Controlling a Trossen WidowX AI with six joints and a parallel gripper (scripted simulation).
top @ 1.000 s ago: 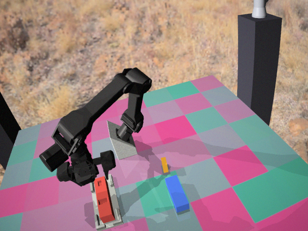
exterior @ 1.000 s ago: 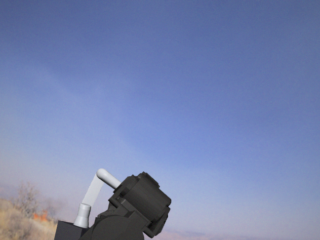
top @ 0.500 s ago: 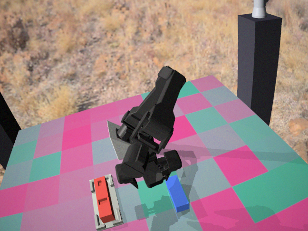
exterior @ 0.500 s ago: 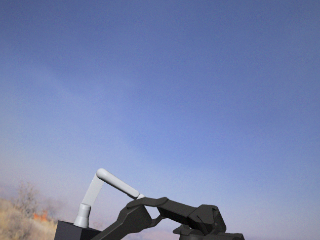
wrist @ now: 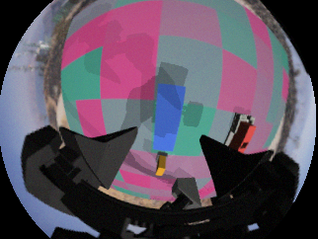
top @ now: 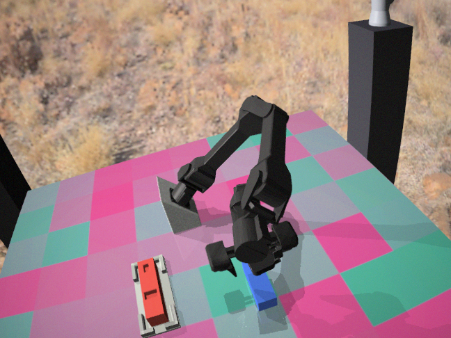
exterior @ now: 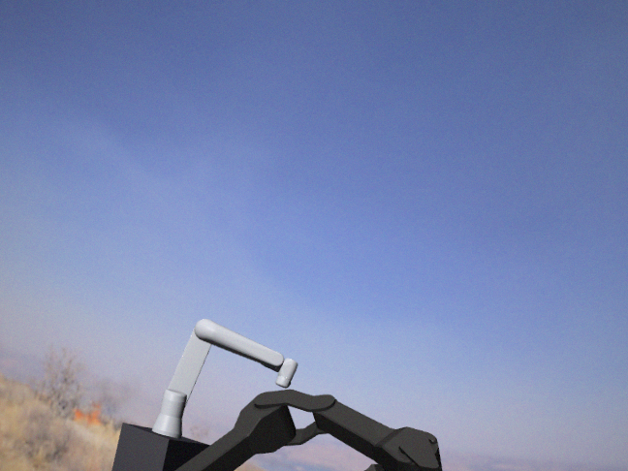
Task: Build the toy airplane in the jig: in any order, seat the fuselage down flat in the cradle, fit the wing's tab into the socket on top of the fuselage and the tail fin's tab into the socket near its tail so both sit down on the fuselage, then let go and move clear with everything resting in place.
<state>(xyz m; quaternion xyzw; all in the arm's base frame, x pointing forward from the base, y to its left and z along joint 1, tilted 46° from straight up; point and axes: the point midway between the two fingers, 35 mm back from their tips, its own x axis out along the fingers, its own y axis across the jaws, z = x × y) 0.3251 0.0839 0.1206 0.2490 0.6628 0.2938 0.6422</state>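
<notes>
The red fuselage (top: 148,279) (wrist: 247,132) lies lengthwise in the pale grey cradle (top: 168,296), looking flat, with both sockets facing up and empty. The blue wing (top: 262,288) (wrist: 170,106) is a long block on the table, right of the cradle in the top view; its tab is not visible. The small orange tail fin (wrist: 161,164) lies beyond the wing's near end in the wrist view, and the arm hides it in the top view. My gripper (top: 255,268) (wrist: 170,134) is wide open and empty above the wing, its fingers to either side of it in the wrist view.
My arm's grey base (top: 184,218) stands on the checkered table (top: 349,238), behind the cradle. A black pillar (top: 385,94) stands at the back right; a pale arm (exterior: 243,347) is mounted on a black pillar in the exterior view. Another dark pillar is at the left edge.
</notes>
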